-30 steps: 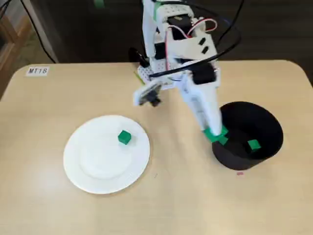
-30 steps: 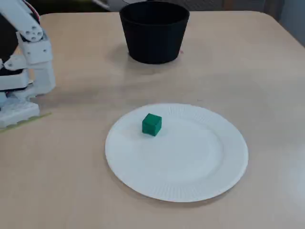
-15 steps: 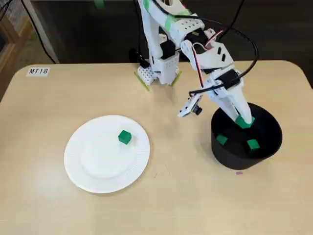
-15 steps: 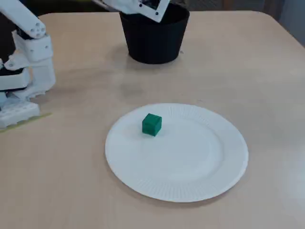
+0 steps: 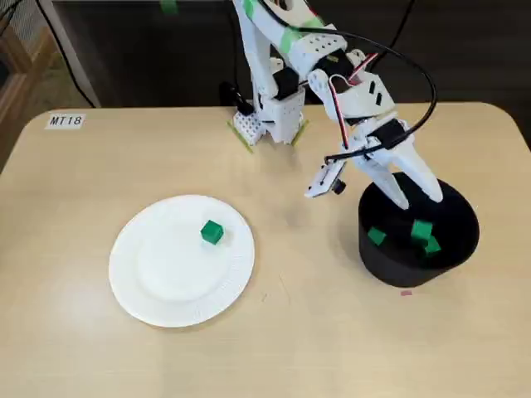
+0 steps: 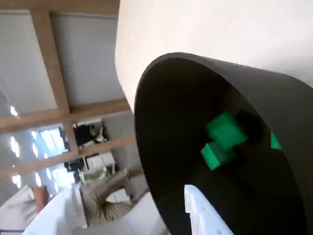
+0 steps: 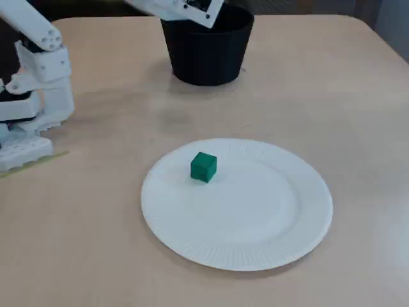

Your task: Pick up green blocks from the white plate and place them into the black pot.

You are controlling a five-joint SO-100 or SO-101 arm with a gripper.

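Note:
The black pot [image 5: 383, 264] stands at the right of a fixed view. My gripper [image 5: 421, 201] hovers over it, open, fingers spread, nothing held. Three green blocks lie inside: one at the left [image 5: 377, 236], one in the middle [image 5: 421, 230] and one beside it [image 5: 432, 245]. The wrist view looks into the pot [image 6: 161, 147] and shows green blocks [image 6: 225, 131] on its floor, with two white fingers [image 6: 200, 215] at the bottom edge. Another green block [image 5: 211, 232] sits on the white plate [image 5: 166, 290]; the other fixed view shows this block [image 7: 204, 167], the plate [image 7: 255, 230] and the pot [image 7: 206, 51].
The arm's base [image 5: 265, 124] stands at the back of the table, at the left edge [image 7: 32, 83] in the other fixed view. A label reading MT18 [image 5: 65, 120] lies at the back left. A tiny pink speck [image 5: 406, 292] lies in front of the pot.
My gripper carried a green block from the pot's left rim to above the pot, then opened; the block now lies inside. The block on the plate has not moved.

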